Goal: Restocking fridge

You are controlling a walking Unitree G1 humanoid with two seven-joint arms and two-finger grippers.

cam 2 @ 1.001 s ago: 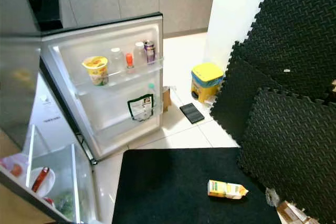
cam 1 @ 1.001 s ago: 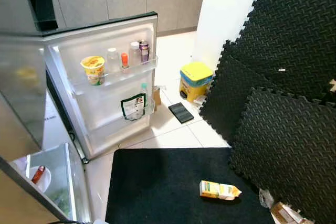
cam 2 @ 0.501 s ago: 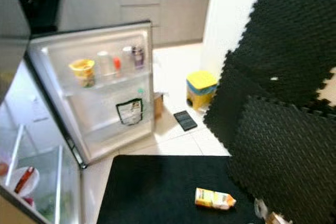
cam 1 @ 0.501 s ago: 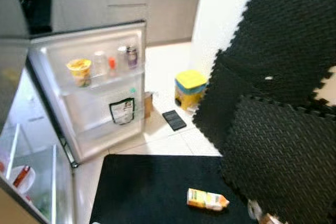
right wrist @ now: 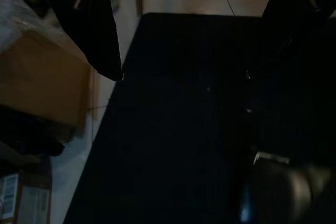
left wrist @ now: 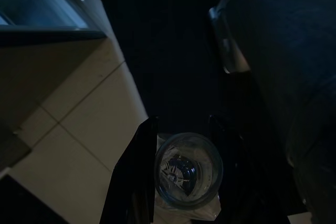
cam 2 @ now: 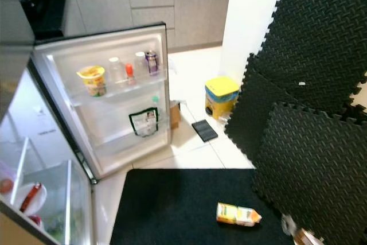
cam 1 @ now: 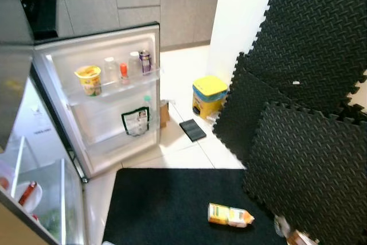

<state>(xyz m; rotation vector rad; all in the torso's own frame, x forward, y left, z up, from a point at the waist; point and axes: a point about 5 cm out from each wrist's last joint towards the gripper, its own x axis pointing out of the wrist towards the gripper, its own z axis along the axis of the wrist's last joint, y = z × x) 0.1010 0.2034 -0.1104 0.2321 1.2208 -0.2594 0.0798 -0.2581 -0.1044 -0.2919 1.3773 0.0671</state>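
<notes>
Your left claw [left wrist: 176, 171] is clamped on a clear bottle [left wrist: 188, 170]; right claw [right wrist: 199, 40] spread wide; fridge door [cam 1: 109, 96] open, juice carton [cam 1: 229, 215] on the mat [cam 1: 166, 205].

One open fridge door [cam 1: 109, 101] carried two shelves: the upper held one yellow cup [cam 1: 88, 78], two clear bottles [cam 1: 110, 68], one red-capped bottle [cam 1: 123, 73] and one can [cam 1: 145, 61]. The lower held one pouch [cam 1: 135, 122] and one green-capped bottle [cam 1: 147, 102]. On the floor were one juice carton [cam 1: 229, 215], one yellow-lidded tub [cam 1: 209, 96] and one black mat [cam 1: 172, 210].
</notes>
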